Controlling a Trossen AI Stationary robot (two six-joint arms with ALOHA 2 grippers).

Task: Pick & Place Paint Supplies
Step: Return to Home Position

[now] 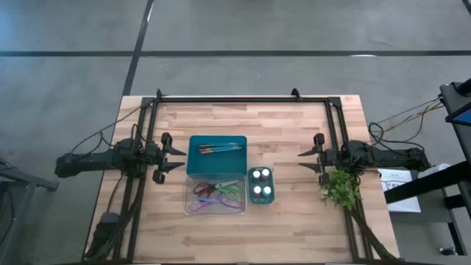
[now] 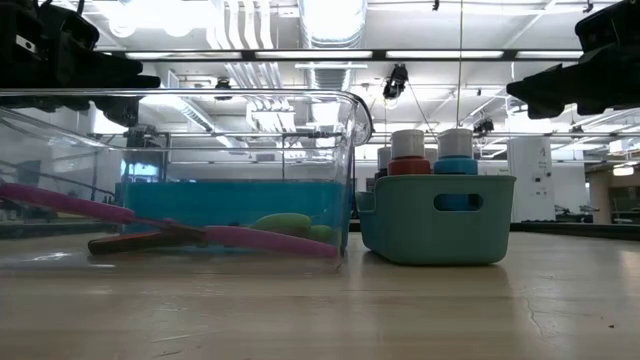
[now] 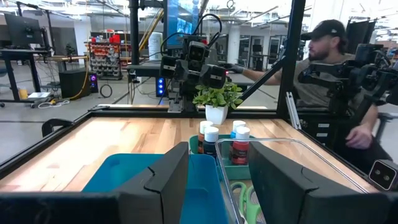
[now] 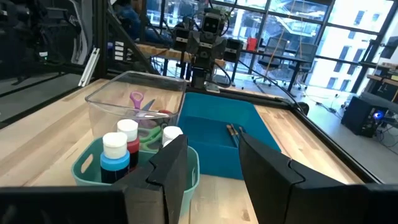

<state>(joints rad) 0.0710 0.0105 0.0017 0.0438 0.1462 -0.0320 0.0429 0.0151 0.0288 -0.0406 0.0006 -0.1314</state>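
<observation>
**Q:** What is the table (image 1: 294, 132) made of?
**A:** Pale wood in glued strips, smooth, with a low sheen. It is edged by a frame (image 1: 243, 99) of black, metal-looking rails.
**Q:** And the containers?
**A:** The clear bin (image 2: 200, 140) is glossy transparent plastic. The teal basket (image 2: 400, 235) and teal tray (image 1: 217, 163) are matt plastic. The paint bottles (image 2: 408, 150) have smooth white caps, and the scissors (image 1: 213, 193) have coloured plastic handles.

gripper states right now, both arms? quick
Left gripper: open, holding nothing.
Right gripper: open, holding nothing.
</observation>
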